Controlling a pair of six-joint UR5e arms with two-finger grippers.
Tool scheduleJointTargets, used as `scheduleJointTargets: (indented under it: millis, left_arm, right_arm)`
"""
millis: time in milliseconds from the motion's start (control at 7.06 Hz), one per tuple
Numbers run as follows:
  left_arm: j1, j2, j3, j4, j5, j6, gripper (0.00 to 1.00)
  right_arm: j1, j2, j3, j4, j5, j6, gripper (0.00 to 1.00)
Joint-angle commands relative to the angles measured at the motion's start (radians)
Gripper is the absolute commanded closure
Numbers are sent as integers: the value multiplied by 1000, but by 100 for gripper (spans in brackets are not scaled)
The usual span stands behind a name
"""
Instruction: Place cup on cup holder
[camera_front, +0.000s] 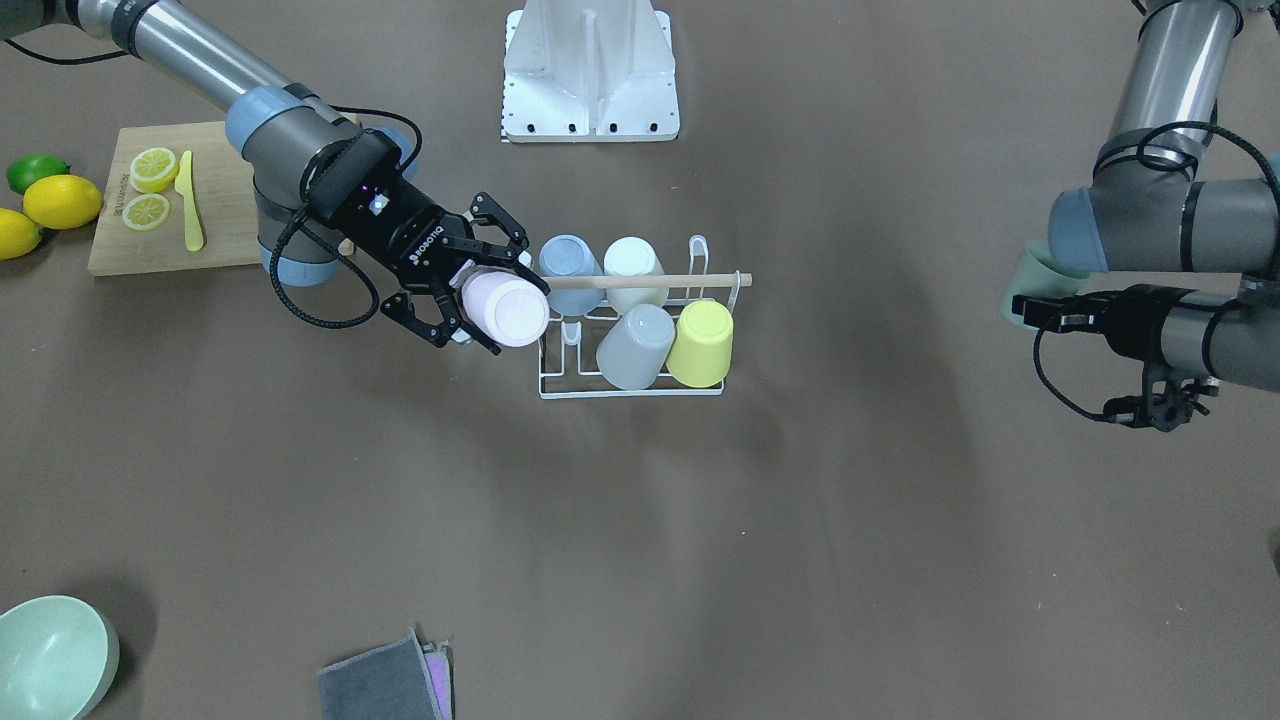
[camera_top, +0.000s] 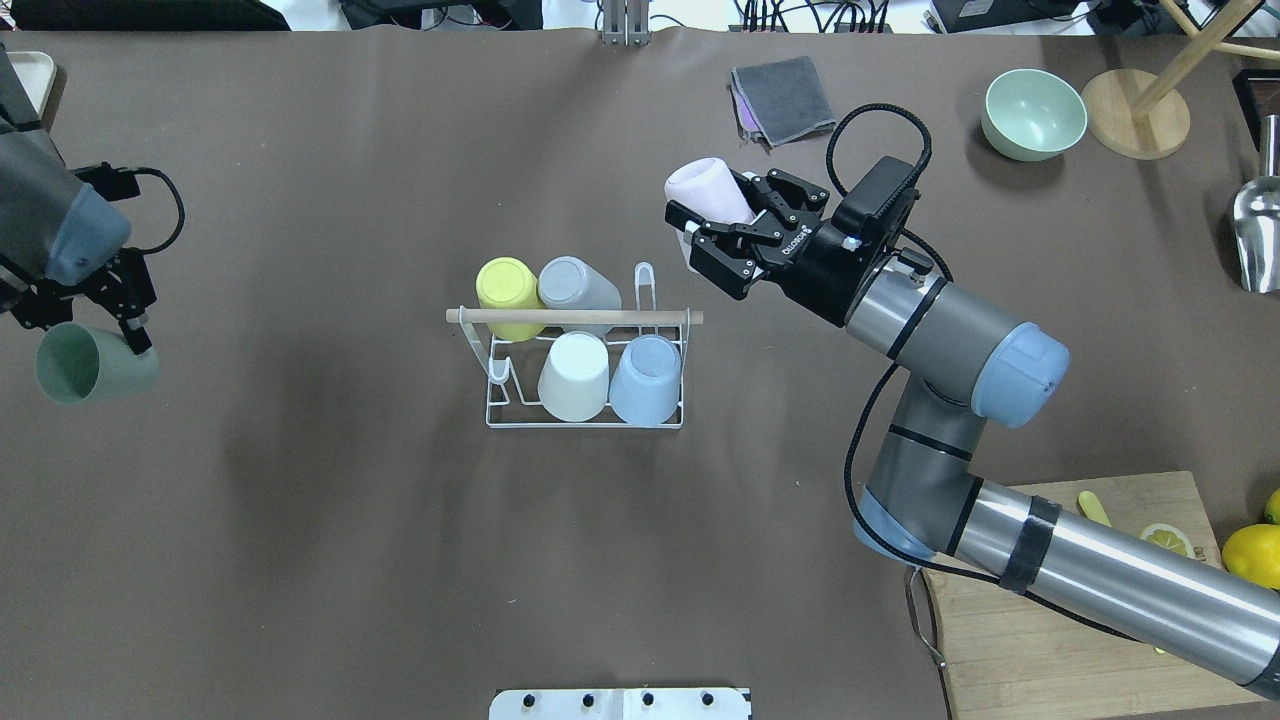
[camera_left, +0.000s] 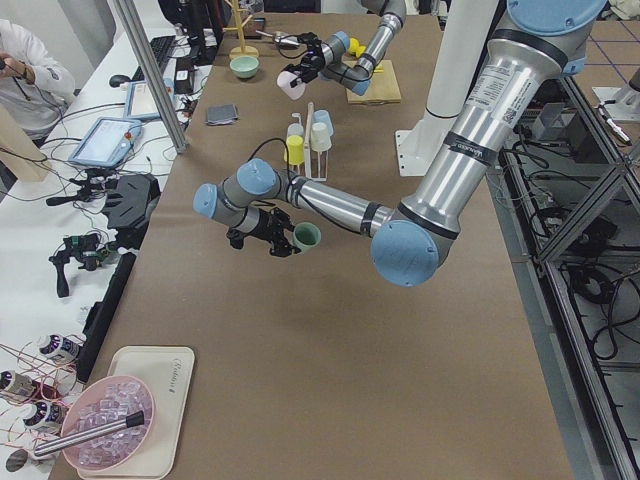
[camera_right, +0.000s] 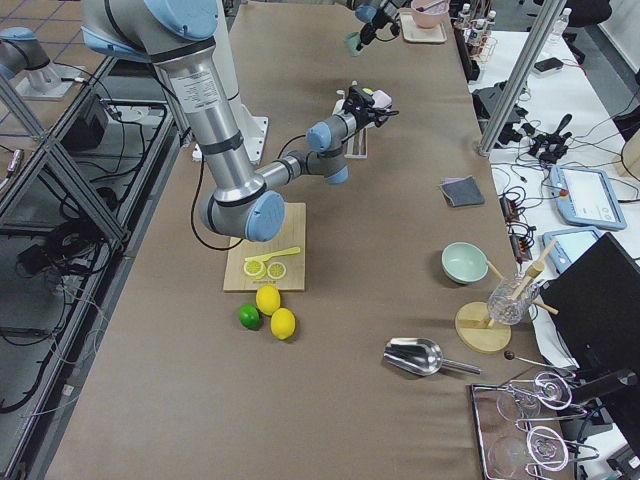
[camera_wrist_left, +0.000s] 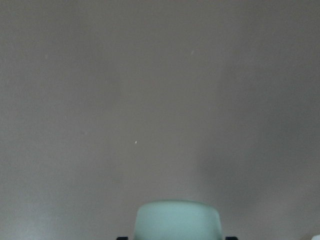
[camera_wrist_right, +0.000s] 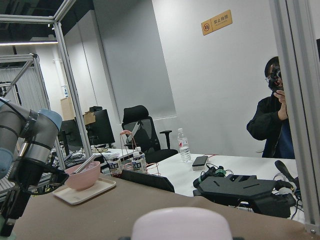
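So: right arm is the one in play. In the overhead view it comes in from the lower right, and the right gripper (camera_front: 495, 305) is clamped across the pink cup (camera_top: 703, 186). The left arm sits at that view's left edge, with the left gripper (camera_top: 130, 325) closed on a green cup (camera_top: 92, 365), well apart from the rack. The cup holder (camera_top: 600, 317) stands mid-table, its wooden rod (camera_front: 650, 281) running left-right in the frame. It carries four cups mouth-down: yellow (camera_top: 508, 290), grey (camera_top: 575, 288), white (camera_top: 575, 375) and blue (camera_top: 645, 378). Two pegs look free, the tall loop (camera_top: 645, 285) at the rack's upper right corner and a lower peg (camera_top: 500, 372) at its lower left. Key relation: seen from overhead the rack lies down-left of the pink cup, and the tall loop is the near free peg, between grey cup and gripper. The cup is off the table, near the rack's end but not over a peg. Its long axis runs across the fingers, closer to upright than level. The right wrist view looks out horizontally, which fits that. My read: the move needs the mouth facing down, then a short shift down-left onto that loop. I can't tell for sure which way the cup's mouth faces now, so whether the wrist has to roll first stays open. Watch clearance to the rod and the grey cup.
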Motion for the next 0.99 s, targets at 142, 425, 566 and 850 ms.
scheduleJointTargets:
  millis: [142, 425, 566, 850]
  left_arm:
    - [-18, 0, 98, -616, -1, -400, 100]
    - [-81, -2, 87, -769, -1, -502, 100]
    - [-119, 9, 80, -905, -4, -560, 100]
    - [-132, 11, 86, -1123, 10, -698, 100]
  right_arm:
    - [24, 75, -83, 10, -27, -22, 100]
    - [22, 123, -146, 10, -27, -22, 100]
    - [12, 124, -166, 12, -29, -22, 100]
    - [-37, 120, -180, 41, -53, -25, 100]
